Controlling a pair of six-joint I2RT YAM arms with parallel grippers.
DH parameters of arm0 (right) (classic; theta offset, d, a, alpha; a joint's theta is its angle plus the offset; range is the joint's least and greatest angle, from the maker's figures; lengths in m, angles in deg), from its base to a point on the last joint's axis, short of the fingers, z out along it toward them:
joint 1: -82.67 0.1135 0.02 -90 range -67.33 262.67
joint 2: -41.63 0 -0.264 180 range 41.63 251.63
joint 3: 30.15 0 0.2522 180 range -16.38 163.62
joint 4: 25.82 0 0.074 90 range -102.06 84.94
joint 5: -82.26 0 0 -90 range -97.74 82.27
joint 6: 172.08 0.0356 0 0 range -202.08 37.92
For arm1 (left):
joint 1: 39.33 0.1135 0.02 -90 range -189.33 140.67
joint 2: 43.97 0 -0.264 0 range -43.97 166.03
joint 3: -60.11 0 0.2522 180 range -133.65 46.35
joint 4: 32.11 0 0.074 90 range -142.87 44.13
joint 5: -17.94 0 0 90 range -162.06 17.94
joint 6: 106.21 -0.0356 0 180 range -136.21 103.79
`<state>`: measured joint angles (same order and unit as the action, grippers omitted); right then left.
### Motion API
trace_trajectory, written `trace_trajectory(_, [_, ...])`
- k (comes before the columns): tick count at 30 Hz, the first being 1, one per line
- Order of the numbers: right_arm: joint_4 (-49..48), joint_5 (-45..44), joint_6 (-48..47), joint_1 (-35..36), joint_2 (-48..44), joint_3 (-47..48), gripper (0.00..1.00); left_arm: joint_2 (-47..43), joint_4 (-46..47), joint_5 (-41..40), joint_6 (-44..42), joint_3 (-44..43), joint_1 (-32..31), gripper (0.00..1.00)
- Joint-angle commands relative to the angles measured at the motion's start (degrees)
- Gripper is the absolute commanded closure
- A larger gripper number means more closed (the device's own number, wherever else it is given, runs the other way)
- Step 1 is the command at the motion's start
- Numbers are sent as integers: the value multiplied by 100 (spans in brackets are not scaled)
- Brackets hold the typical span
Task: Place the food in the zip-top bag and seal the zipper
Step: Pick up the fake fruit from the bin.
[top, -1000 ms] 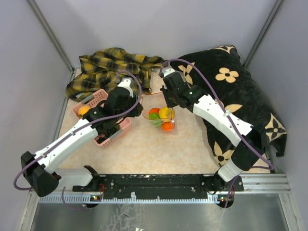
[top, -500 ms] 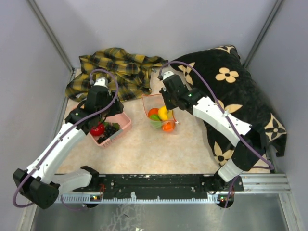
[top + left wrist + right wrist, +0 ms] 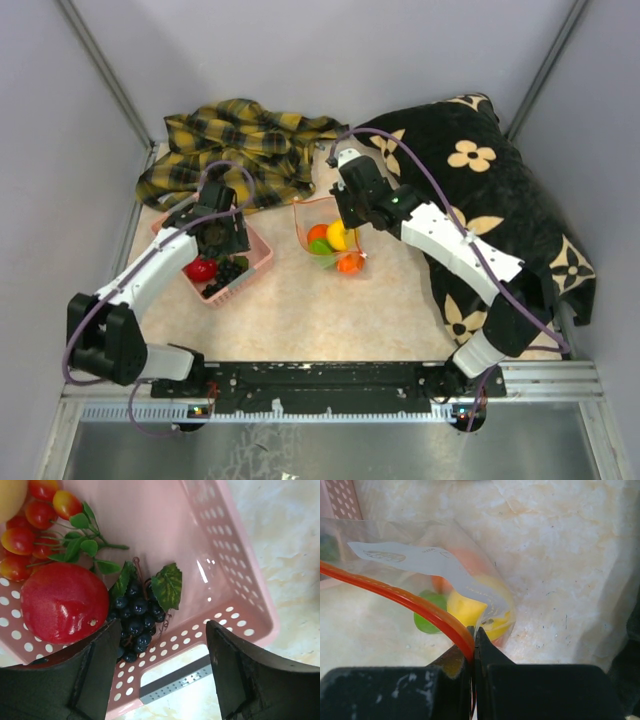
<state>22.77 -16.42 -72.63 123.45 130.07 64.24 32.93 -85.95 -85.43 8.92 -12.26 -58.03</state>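
Note:
The clear zip-top bag stands on the table with an orange ball, a yellow lemon and a green piece inside. My right gripper is shut on the bag's red zipper strip and holds the mouth up; the lemon shows through the plastic. My left gripper hangs open over the pink basket, and in the left wrist view its jaws straddle the basket's near wall. A red apple, dark grapes and cherry tomatoes lie in the basket.
The pink perforated basket sits left of the bag. A yellow plaid cloth lies at the back left. A black cloth with cream flowers covers the right side under my right arm.
My left arm swung left away from the bag and came back down over the basket near the grapes. My right gripper kept its hold on the zipper strip, hardly moving.

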Motion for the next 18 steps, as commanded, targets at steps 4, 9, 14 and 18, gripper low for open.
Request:
trace_trajectory(4, [-271,67,-110,36,-366,25,100,551,-33,252,-468,34,199,22])
trace_trajectory(9, [-301,91,-110,36,-402,-8,100,1139,-189,366,-601,-167,206,22])
trace_trajectory(14, [-323,81,-110,37,-413,-54,100,1600,-211,353,-696,-158,213,21])
trace_trajectory(18, [-360,91,-107,36,-407,-81,100,1856,-162,393,-744,-52,215,17])
